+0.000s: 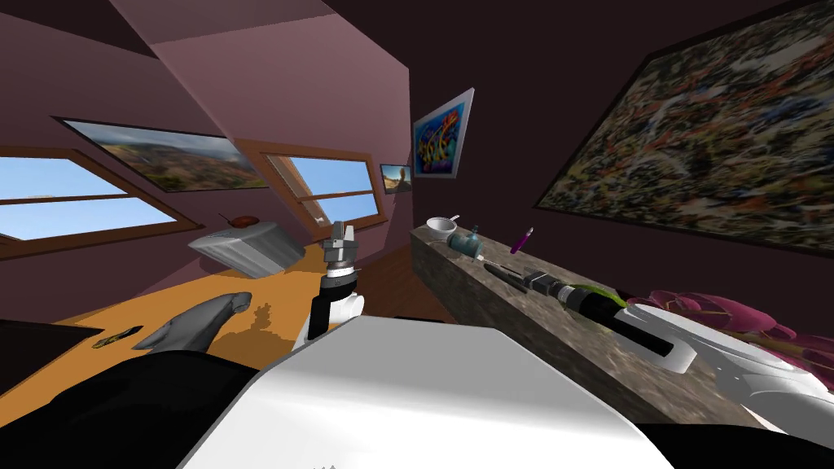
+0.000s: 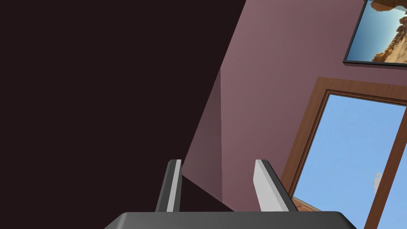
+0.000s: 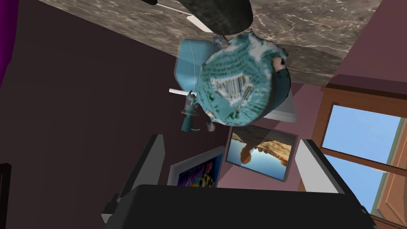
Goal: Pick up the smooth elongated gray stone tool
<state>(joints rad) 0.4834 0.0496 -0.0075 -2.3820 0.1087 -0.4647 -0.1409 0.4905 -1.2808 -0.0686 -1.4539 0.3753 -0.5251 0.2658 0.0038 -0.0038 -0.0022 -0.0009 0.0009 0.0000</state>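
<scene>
- Plainly the pick-up is not yet made: the right claw stands released, its two blades spread with nothing between them, and the right arm lies stretched low along the marbled worktop
- What I take for the stone tool is a dark grey, rounded end lying on the worktop just ahead of that claw, apart from both blades, with a thin white strip beside it
- Straight along the claw's aim sits a teal patterned thing, farther off than the tool, so I judge the claw pointed past its mark
- Left to do, as I judge it: tip the blades over the tool, close them across its narrow width, then lift
- The left claw is likewise released and empty, held up in front of the chest, well apart from the worktop
- The head view gives the lay of the worktop: a white bowl at the far end, the teal thing next, a purple pen-like stick near the wall, then a slim dark shape before the right arm that fits the tool's long form, though I cannot part it cleanly from the claw there
- The right wrist view gives instead the gap between blades and tool, and the tool's mottled grey surface close up
</scene>
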